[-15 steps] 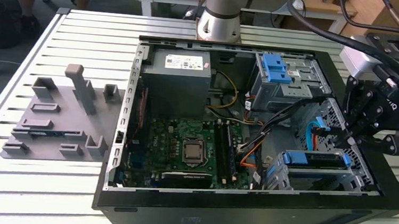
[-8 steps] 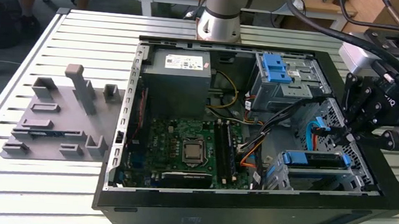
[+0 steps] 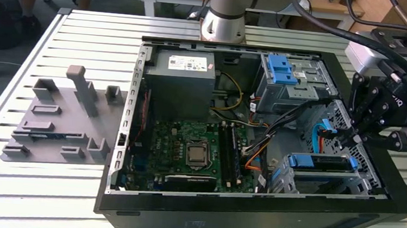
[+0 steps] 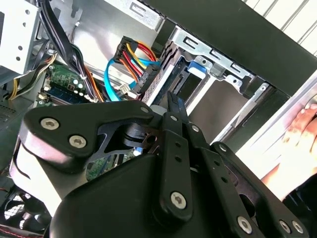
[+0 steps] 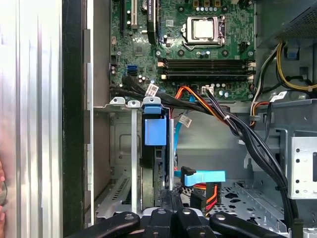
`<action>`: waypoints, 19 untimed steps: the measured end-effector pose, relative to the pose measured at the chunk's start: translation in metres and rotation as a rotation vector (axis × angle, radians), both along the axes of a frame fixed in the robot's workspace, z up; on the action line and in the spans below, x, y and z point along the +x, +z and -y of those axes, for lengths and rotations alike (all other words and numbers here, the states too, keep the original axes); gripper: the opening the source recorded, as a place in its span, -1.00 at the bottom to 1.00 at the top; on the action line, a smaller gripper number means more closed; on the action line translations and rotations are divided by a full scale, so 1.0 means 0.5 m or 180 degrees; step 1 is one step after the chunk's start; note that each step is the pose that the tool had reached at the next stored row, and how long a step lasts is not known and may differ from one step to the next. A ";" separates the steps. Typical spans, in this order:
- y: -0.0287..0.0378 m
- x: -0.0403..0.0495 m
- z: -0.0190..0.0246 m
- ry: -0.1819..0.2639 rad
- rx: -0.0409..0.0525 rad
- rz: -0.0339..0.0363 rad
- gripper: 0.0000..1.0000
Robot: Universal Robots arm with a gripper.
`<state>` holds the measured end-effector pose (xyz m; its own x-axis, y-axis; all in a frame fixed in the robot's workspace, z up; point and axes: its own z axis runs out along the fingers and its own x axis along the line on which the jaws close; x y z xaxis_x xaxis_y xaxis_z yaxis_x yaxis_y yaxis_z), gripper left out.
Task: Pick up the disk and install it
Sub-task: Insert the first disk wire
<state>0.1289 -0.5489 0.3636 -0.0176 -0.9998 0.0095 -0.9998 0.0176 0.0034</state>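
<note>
Disk point(image 3: 318, 162) sits edge-on in the drive cage of the open computer case point(image 3: 253, 218), its blue carrier point(image 5: 154, 130) showing in the first wrist view. Pincer point(image 5: 171, 206) hovers just beside its rear edge, fingers pressed together, gripping nothing.

The arm point(image 3: 230, 10) is a silver-grey tube with a darker grey joint band, and thick black cables point(image 3: 341, 32) loop above its wrist. The gripper point(image 5: 171, 198) is matte black, built of flat linkage bars point(image 4: 173, 163) pinned with round silver screws point(image 4: 178, 200). Its wrist housing is black with pale lettering.
</note>
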 end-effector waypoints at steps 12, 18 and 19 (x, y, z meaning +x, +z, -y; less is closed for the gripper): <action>0.000 0.000 -0.0110 -0.0001 0.0000 0.0004 -0.79; 0.000 0.003 -0.0144 0.0000 0.0000 0.0004 -0.79; 0.000 0.004 -0.0151 0.0000 0.0000 0.0004 -0.79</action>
<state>0.1307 -0.5414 0.3638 -0.0177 -0.9998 0.0095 -0.9998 0.0178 0.0023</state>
